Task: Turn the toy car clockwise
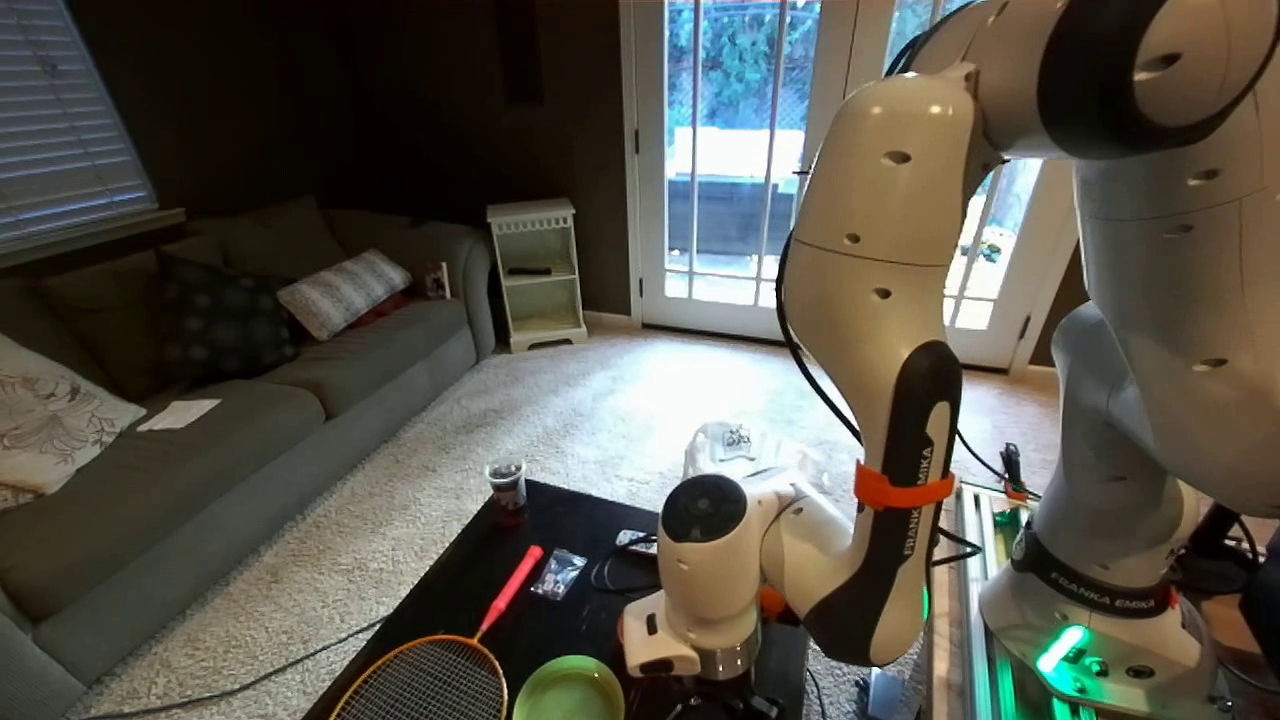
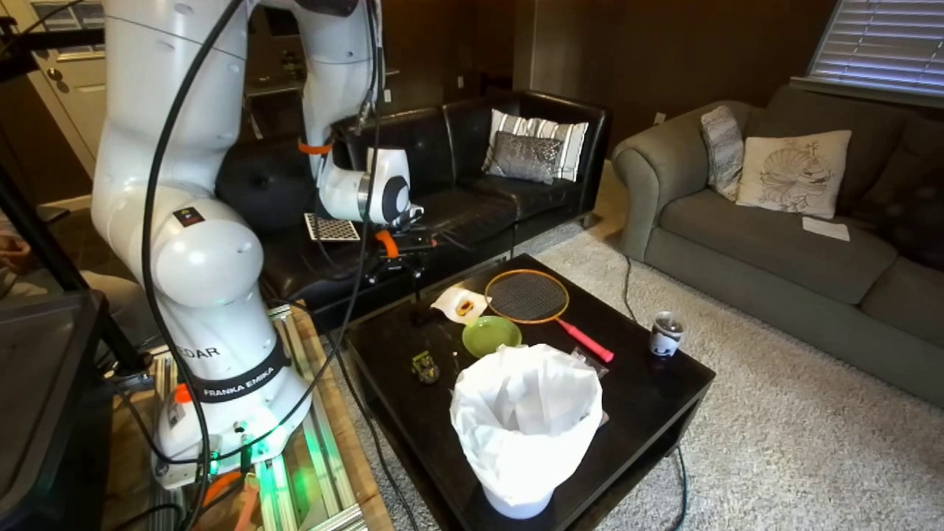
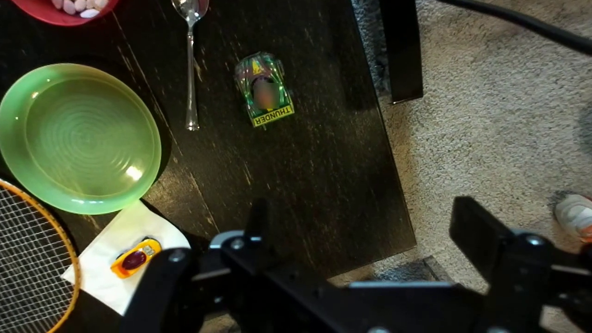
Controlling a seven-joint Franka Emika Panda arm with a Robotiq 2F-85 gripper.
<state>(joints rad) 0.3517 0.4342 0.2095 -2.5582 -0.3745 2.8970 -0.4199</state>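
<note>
One gripper [image 3: 363, 215], fingers wide apart, empty, hangs clear of two toy cars [image 3: 264, 90] and apparently one bowl [image 3: 64, 21].

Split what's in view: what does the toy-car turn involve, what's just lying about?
In the job: gripper, plus green car or yellow car (task doesn't say which).

Lying about: plate, spoon, racket, napkin under the yellow car, cup, white bin, red bowl.

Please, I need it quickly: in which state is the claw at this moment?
Claw: open, holding nothing; its fingers stand wide apart in the wrist view.
</note>
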